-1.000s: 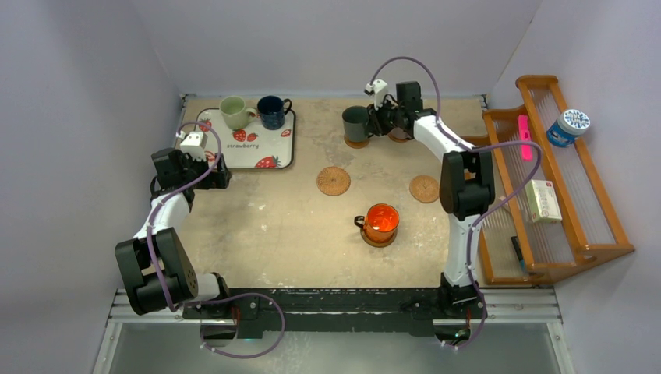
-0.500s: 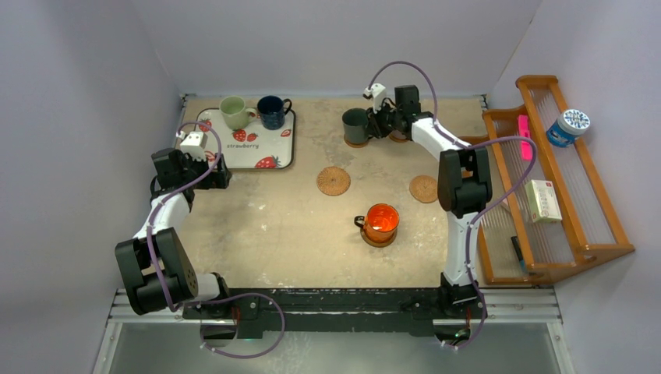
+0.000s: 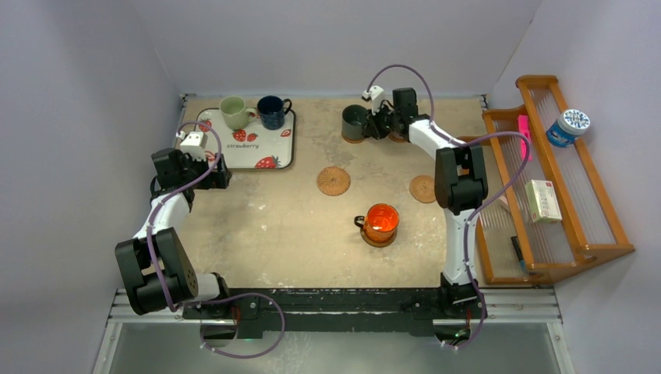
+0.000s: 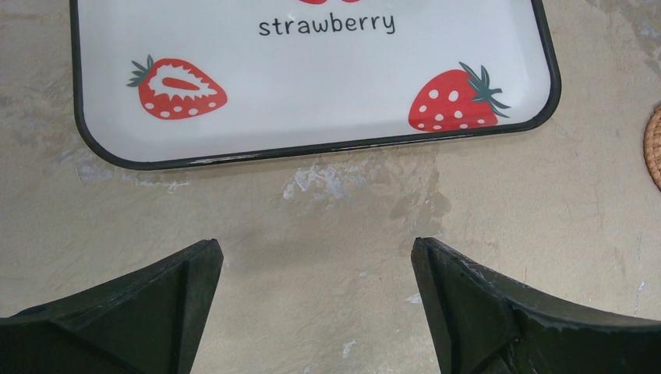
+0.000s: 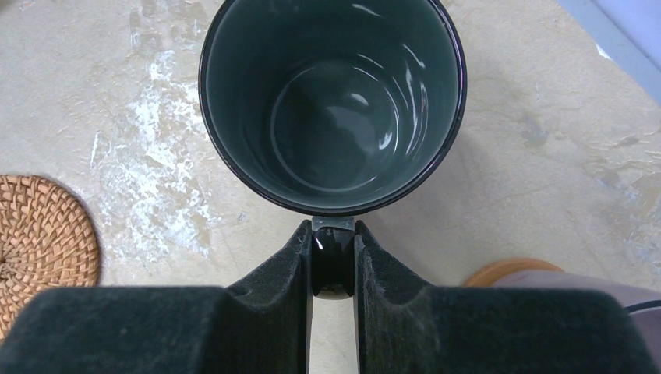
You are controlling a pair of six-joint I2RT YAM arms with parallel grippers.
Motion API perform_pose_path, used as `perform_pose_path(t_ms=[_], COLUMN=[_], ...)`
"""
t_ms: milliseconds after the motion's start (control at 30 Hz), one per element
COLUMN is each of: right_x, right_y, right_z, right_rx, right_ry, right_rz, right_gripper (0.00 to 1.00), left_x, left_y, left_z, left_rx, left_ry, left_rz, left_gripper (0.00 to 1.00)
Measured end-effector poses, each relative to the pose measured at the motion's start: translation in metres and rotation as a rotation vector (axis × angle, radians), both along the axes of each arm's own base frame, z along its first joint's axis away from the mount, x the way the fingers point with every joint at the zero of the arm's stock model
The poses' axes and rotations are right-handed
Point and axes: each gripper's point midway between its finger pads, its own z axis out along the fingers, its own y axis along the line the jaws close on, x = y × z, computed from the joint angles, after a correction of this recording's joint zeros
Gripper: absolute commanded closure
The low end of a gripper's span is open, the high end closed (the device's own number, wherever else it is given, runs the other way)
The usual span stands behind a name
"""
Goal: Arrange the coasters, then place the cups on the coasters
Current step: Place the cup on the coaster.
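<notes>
- The right gripper (image 5: 333,238) is clamped tight on the handle (image 5: 333,269) of the dark green mug (image 5: 331,101). One black finger (image 5: 292,265) presses on each side of the handle.
- The dark green mug (image 3: 354,123) stands upright and empty near the far edge of the table (image 3: 273,226), right of centre. Its handle points toward the right arm. The views do not show whether its base rests on anything.
- In the right wrist view, the edge of a tan coaster (image 5: 510,271) shows just right of the fingers. A woven disc (image 5: 39,238) lies at the left edge, apart from the mug.
- The left gripper (image 4: 316,245) is spread wide and holds nothing. It hangs over bare table just in front of the near rim of the strawberry tray (image 4: 327,86).
- The pale green mug (image 3: 232,111) and the navy mug (image 3: 272,111) stand side by side on the far end of the strawberry tray (image 3: 257,160).
- The orange mug (image 3: 382,220) sits on a coaster (image 3: 379,242) nearer the arm bases, its handle to the left.
- A woven coaster (image 3: 334,181) lies bare mid-table. A second coaster (image 3: 422,188) lies bare just beside the right arm.
- A wooden rack (image 3: 581,210) stands at the right with a blue-and-white jar (image 3: 567,127) on it.
</notes>
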Motion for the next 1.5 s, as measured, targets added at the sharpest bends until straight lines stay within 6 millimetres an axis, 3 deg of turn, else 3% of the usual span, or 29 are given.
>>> perform_pose_path(t_ms=[1133,1500], right_x=[0.0019,0.0024], right_y=[0.0023,0.0062], right_z=[0.0003,0.0088], right_rx=[0.0,0.036], right_ry=[-0.003,0.02], right_rz=[-0.003,-0.022], right_gripper=[1.0,1.0], left_x=[0.0,0.0], left_y=[-0.0001,-0.0001], left_z=[-0.0023,-0.0022], left_rx=[-0.002,-0.003], left_ry=[0.006,0.006], left_rz=[0.0,-0.001], left_gripper=[0.0,0.0])
